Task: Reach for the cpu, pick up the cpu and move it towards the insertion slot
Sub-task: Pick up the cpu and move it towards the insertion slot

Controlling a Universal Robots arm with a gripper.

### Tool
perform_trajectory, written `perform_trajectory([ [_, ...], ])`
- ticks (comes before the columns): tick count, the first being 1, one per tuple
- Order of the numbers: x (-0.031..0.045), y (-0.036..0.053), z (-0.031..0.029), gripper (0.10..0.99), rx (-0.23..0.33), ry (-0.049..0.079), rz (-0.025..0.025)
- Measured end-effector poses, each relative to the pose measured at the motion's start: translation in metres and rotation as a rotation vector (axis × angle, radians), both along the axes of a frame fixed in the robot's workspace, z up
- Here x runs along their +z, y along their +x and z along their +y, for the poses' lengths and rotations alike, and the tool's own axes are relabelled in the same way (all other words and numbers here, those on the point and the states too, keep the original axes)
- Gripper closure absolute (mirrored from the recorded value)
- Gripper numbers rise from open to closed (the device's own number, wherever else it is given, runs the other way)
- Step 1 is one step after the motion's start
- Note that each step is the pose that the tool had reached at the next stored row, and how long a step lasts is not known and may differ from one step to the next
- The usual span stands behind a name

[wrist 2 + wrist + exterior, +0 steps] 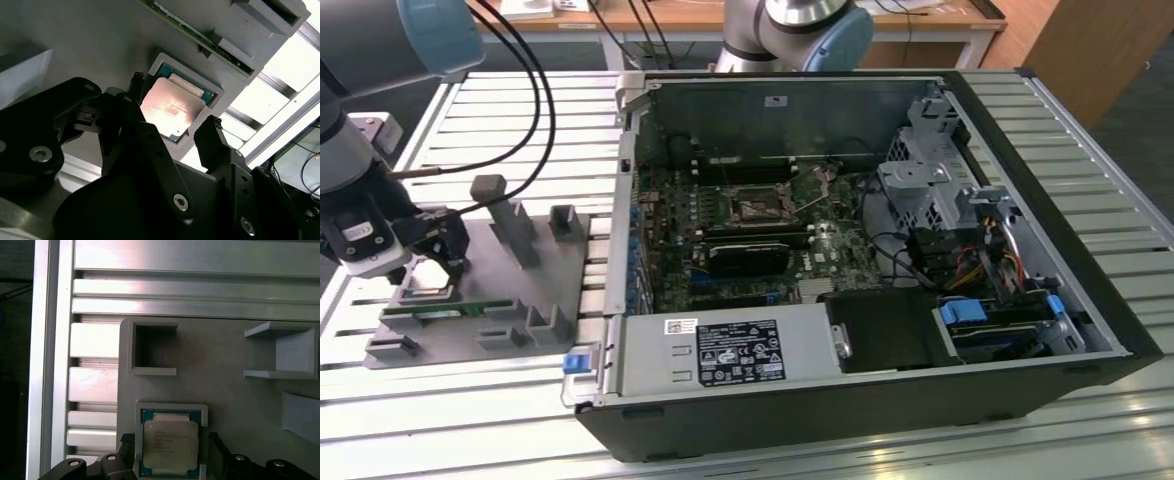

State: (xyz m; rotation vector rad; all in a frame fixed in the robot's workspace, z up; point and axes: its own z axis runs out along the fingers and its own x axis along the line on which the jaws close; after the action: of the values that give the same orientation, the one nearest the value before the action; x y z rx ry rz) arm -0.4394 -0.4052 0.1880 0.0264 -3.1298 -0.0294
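Now, exterior view: the arm's gripper [435, 265] hangs low over the grey tray [520, 300] at the exterior view's left, on the slatted tabletop [520, 100]; the cpu [427, 293] lies in its tray pocket directly beneath; a green memory stick [447, 310] lies just beside that pocket; the insertion slot [758, 207] sits well apart, on the motherboard inside the open computer case [1067, 200].
Second wrist view: the gripper [175, 100] straddles the cpu [170, 110], which rests flat in its raised square frame; the black jaws stand wide, one on either side of the chip, with a gap showing between each tip and the shiny top; the memory stick [185, 27] runs along the tray beyond.
First wrist view: the cpu [170, 442] is seated in the pocket, nothing lifted; the gripper [170, 437] flanks it, jaws spread clear of the pocket's rim; an empty square pocket of the tray [225, 380] lies near, with the tabletop [200, 290] slats past it.
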Motion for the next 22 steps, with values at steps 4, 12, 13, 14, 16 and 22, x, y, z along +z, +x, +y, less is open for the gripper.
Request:
perform_trajectory([
  [4,-0.0012,-0.0009,0.0011,0.4,0.0,0.0,0.0003],
  [12,-0.0038,-0.002,0.0022,0.486,0.0,0.0,0.0001],
  [13,-0.0041,-0.002,0.0022,0.486,0.0,0.001,0.0002],
  [14,-0.0043,-0.0021,0.0022,0.486,0.0,0.001,0.0002],
  [16,-0.0047,-0.0021,0.0023,0.486,0.0,0.001,0.0002],
  [22,-0.0048,-0.0021,0.0024,0.545,0.001,0.001,0.0002],
])
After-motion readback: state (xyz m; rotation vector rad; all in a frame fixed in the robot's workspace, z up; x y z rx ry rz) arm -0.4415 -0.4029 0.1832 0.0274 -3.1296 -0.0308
